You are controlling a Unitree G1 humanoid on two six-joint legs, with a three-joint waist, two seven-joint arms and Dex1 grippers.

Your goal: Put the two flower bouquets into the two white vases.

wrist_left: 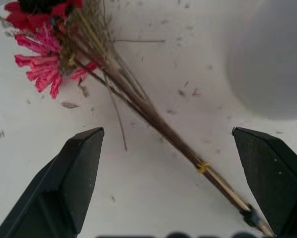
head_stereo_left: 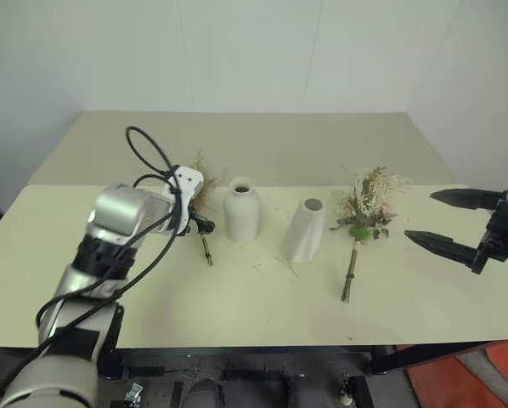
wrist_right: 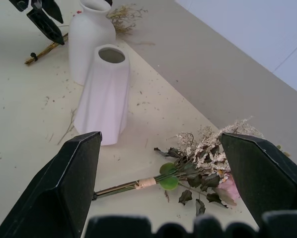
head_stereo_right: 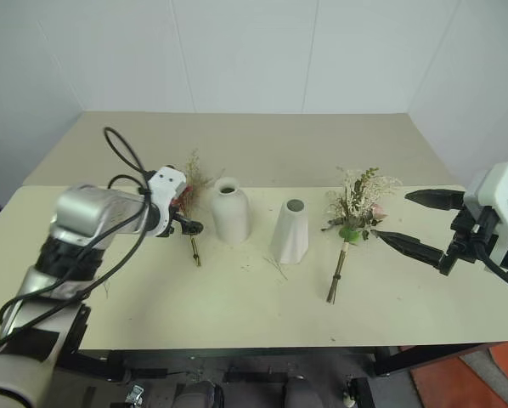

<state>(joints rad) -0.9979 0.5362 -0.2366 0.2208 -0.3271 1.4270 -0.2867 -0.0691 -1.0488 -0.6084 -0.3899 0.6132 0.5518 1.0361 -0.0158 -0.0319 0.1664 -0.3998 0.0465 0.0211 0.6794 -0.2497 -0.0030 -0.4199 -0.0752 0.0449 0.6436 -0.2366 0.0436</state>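
1. I see my left hand (wrist_left: 166,173) released, fingers straddling the thin bouquet's (wrist_left: 138,104) stems on the table (head_stereo_left: 237,314).
2. My right hand (head_stereo_left: 445,219) hangs released near the table's right edge.
3. The fuller bouquet (head_stereo_left: 364,212) lies right of the cone vase (head_stereo_left: 304,231), with the bottle vase (head_stereo_left: 241,212) mid-table.

white vases (head_stereo_left: 241,212), red-pink flower (wrist_left: 41,74), cream bouquet (head_stereo_left: 369,204)

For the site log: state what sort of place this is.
Probably a plain indoor test room or lab, not a home. A bare pale table stands against blank white walls, with just two white vases and two dried bouquets laid out on it.
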